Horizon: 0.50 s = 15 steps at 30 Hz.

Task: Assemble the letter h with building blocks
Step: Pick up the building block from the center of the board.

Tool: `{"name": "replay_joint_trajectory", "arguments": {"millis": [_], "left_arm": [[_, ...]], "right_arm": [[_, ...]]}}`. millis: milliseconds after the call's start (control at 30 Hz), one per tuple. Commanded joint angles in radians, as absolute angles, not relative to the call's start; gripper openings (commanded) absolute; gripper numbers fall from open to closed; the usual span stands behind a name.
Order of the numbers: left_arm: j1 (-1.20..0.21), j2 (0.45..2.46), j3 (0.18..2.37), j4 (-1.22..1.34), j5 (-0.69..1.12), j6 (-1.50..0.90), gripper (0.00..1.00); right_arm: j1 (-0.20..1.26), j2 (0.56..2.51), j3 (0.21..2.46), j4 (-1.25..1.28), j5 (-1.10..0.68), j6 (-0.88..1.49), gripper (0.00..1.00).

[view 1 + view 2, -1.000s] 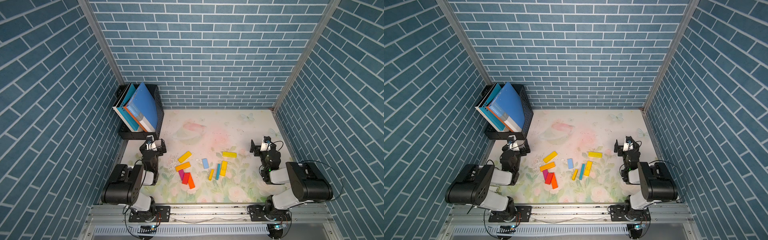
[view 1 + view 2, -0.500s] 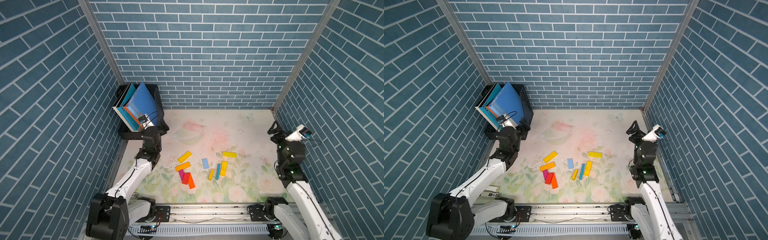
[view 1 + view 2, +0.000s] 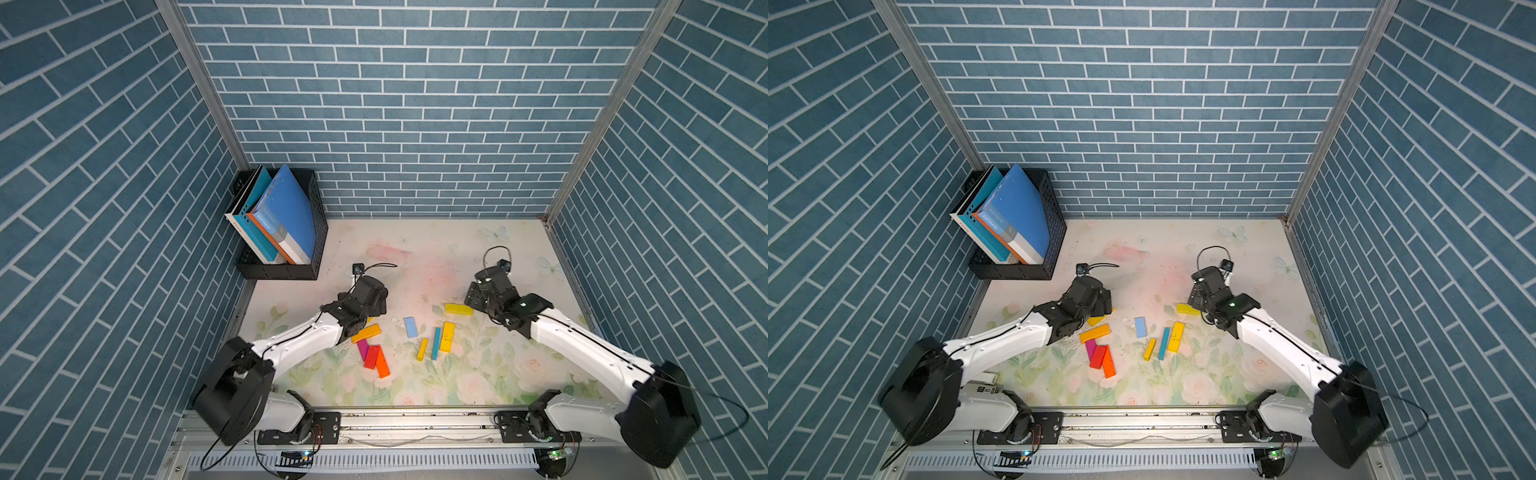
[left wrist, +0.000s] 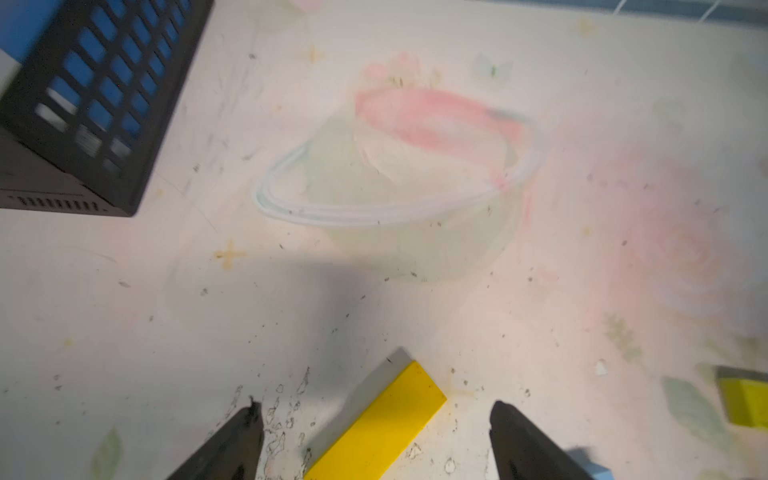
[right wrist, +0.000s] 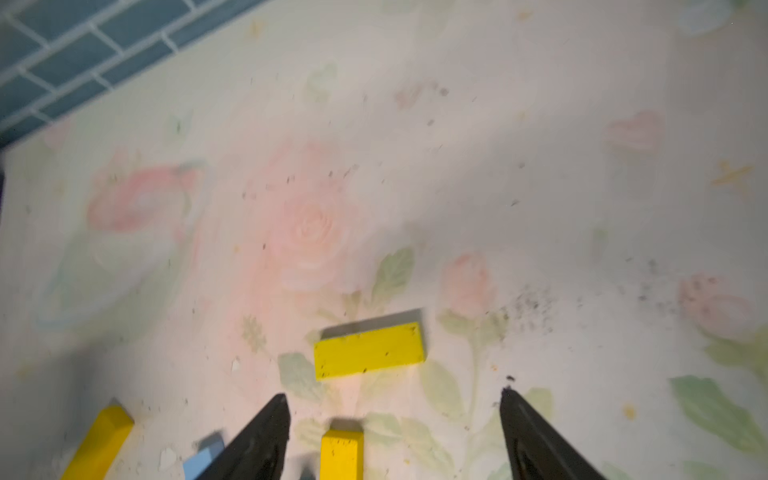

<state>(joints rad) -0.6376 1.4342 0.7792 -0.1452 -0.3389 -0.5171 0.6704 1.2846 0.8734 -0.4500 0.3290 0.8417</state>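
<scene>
**Both claws open over loose blocks, no h begun**

All 10 blocks [image 3: 372,356] lie flat and loose on the front half of the table [image 3: 424,253], in 2 rough bunches. None forms a stroke of the h, so I judge the task to be at its very start.

The left claw [image 4: 376,415] is spread wide and holds nothing. A yellow block [image 4: 376,424] lies slantwise on the table between its fingers [image 4: 241,432], clear of both. That stance suits a straddle, with the jaws wider than the block so they can drop on either side before pinching. The block sits askew to the jaws, so a wrist turn probably has to come first.

The right claw [image 5: 394,397] is also spread and empty. A second yellow block [image 5: 370,351] lies crosswise just beyond its tips, and the end of a third yellow block [image 5: 340,455] shows between them. I cannot tell which one it is aiming for.

In both top views the arms reach in from opposite sides, each over its nearer bunch, likely to stay out of each other's way. The back of the table is bare, which leaves good room for the letter. The books [image 3: 286,216] in their rack [image 3: 282,272] stand in the back-left corner, well apart.
</scene>
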Motion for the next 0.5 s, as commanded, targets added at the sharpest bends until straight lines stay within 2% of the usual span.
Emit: {"name": "replay_joint_trajectory", "arguments": {"millis": [0, 167, 300, 467], "left_arm": [[-0.626, 1.53, 0.882, -0.232, -0.271, -0.442, 0.89], [-0.623, 1.659, 0.978, -0.283, -0.246, -0.398, 0.84], [-0.613, 1.683, 0.992, -0.318, -0.213, -0.391, 0.84], [-0.592, 1.679, 0.957, -0.372, -0.174, -0.421, 0.78]], "right_arm": [[0.729, 1.339, 0.904, -0.531, 0.291, 0.851, 0.76], [0.739, 1.369, 0.901, -0.491, 0.242, 0.862, 0.67], [0.738, 1.389, 0.907, -0.501, 0.229, 0.854, 0.65], [0.739, 1.387, 0.91, -0.511, 0.216, 0.843, 0.64]]}}
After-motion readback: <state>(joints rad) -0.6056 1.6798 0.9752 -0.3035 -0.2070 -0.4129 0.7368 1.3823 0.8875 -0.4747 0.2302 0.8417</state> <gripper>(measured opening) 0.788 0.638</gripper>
